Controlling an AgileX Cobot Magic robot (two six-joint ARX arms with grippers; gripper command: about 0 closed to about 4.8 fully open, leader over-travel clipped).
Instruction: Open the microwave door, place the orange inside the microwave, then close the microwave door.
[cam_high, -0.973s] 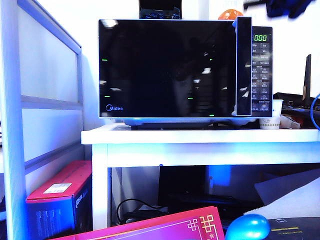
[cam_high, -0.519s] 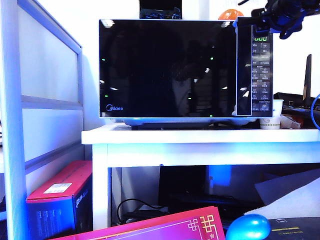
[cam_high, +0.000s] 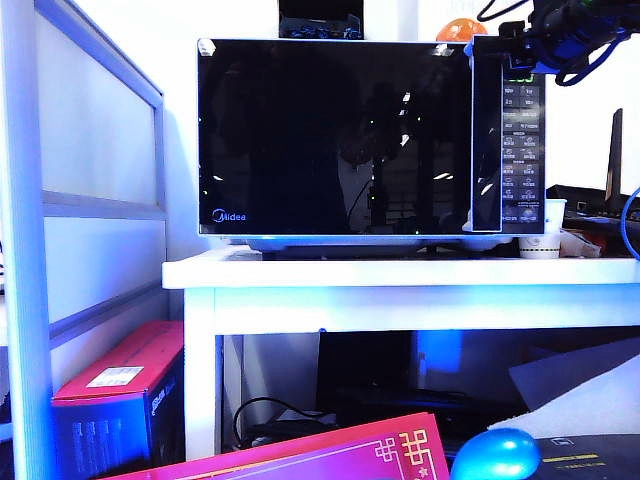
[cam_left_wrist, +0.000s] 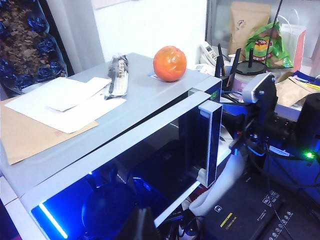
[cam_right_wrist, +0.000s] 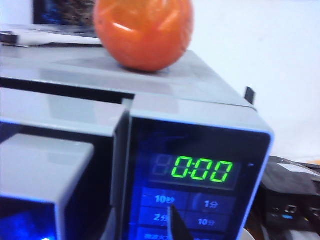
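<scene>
the right gripper (cam_high: 520, 45), how far open i cannot tell, hangs by the microwave's (cam_high: 370, 140) top right corner, just above the door's upright handle (cam_high: 487, 130); the left gripper is out of sight.

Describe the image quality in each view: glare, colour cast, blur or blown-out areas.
Exterior view: strong blue cast; the door glass mirrors the room, and the right gripper at the top corner is dark and indistinct. Left wrist view: sharp overall, orange crisp, blue glow along the door's lower edge. Right wrist view: soft focus, the orange shows white highlights, the wall behind is blown out, the green digits stay readable.
</scene>
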